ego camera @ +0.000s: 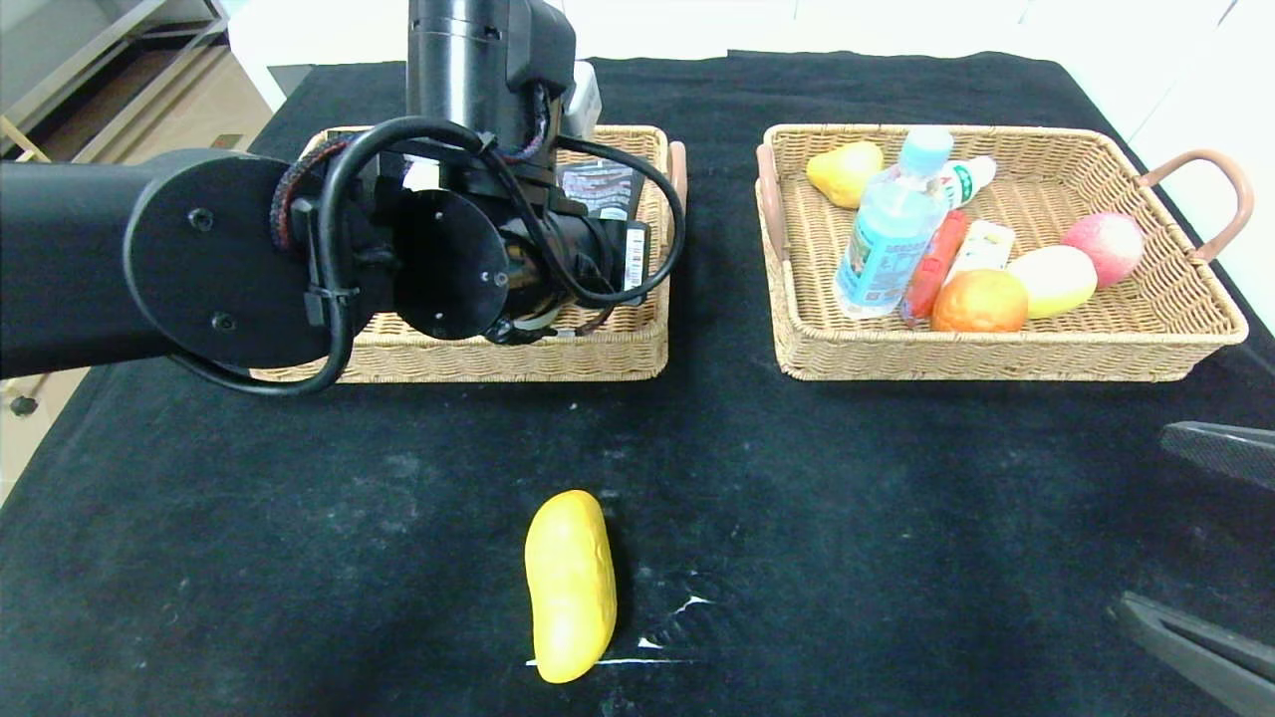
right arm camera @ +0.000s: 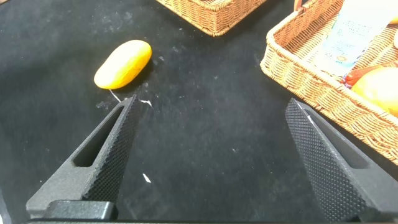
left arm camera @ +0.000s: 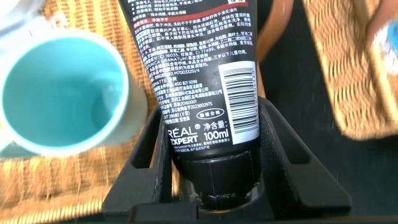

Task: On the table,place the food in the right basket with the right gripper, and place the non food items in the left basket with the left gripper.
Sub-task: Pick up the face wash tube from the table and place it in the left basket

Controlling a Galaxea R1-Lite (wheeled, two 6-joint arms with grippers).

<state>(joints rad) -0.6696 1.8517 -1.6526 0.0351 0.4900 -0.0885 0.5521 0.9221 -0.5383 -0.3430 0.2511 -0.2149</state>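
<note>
The left gripper [left arm camera: 211,165] pinches the black tube [left arm camera: 205,81] over the left basket [ego camera: 558,354], beside the teal mug [left arm camera: 59,93]; releasing it comes next. The right gripper [right arm camera: 211,155] waits spread wide, the mango [right arm camera: 123,63] lying ahead of it on the table [ego camera: 896,518]

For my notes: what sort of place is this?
Probably a robot test or lab setup, not a home: a table under a scuffed black cloth, two matching wicker baskets sorting goods, and a lone mango.
</note>
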